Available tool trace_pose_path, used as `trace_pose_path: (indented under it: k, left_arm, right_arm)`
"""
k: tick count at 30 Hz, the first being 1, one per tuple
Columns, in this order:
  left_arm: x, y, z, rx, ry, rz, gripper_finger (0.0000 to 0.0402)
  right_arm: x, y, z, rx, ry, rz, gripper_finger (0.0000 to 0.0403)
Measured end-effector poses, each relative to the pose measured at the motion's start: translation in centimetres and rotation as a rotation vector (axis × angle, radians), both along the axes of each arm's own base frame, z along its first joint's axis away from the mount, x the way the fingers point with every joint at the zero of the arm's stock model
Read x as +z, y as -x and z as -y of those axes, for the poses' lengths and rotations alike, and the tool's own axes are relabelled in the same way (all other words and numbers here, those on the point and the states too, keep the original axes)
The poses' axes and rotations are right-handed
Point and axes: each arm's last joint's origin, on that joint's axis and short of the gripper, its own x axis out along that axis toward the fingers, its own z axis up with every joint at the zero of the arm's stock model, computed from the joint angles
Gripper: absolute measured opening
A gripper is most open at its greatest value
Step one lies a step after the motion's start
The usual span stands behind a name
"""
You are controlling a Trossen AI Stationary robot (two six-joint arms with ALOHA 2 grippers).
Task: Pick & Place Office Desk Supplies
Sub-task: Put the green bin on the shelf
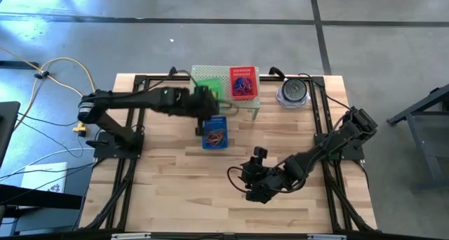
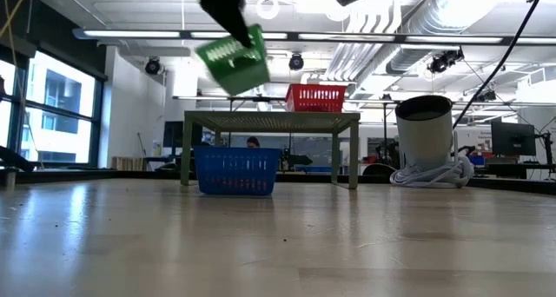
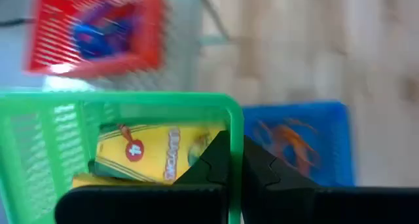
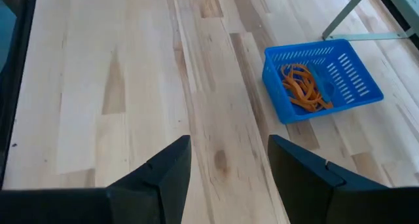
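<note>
You are looking at the left gripper (image 3: 236, 178) clamping its closed fingers on the rim of a green basket (image 2: 233, 61), which is hanging tilted in the air above the shelf (image 2: 270, 118), toward 11 o'clock from the blue basket (image 1: 215, 132). Inside the green basket yellow packets (image 3: 147, 153) are lying with their long axes running along the basket's length; the gripper is covering their near ends, and how many there are is unclear. The red basket (image 1: 243, 82) is sitting on the shelf at about 1 o'clock from the blue one, holding blue and red bands (image 3: 98, 34) that are blurring together. The blue basket is resting on the table (image 1: 175, 191) just in front of the shelf, with orange bands (image 4: 302, 86) lying tangled in it, pointing no clear way. The right gripper (image 4: 229, 162) is hovering open and empty over bare table around 4 o'clock from the blue basket.
</note>
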Motion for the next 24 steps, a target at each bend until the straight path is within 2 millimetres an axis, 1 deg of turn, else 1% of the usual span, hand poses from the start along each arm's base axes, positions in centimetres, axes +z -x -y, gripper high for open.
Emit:
trace_pose_path:
  k: [2,5,9,11,14,21,24]
  left_arm:
    - [-0.2,-0.6,-1.6,0.028,-0.022,0.014,0.0001]
    - [-1.4,-1.3,-3.7,0.063,-0.037,-0.037,0.0001]
    - [-3.1,-2.2,-5.2,0.065,-0.050,-0.108,0.0001]
    - [-3.7,-2.6,-5.5,0.045,-0.061,-0.133,0.0001]
    - [-4.0,-2.9,-5.6,0.031,-0.086,-0.147,0.0001]
    - [-2.2,-3.3,-5.5,0.003,-0.063,-0.077,0.0001]
    - [-2.0,-3.2,-5.7,-0.017,-0.063,-0.077,0.0005]
  right_arm:
    - [0.0,0.1,-0.2,0.005,-0.002,0.003,0.0192]
    - [0.1,0.0,-0.2,0.004,-0.007,0.013,0.0192]
    - [0.1,0.0,-0.3,0.006,-0.012,0.017,0.0192]
    - [0.1,0.0,-0.4,0.007,-0.013,0.018,0.0192]
    - [0.2,0.0,-0.5,0.009,-0.019,0.026,0.0192]
    - [0.3,-0.1,-0.6,0.020,-0.045,0.039,0.0192]
    - [0.3,-0.2,-0.7,0.020,-0.049,0.044,0.0192]
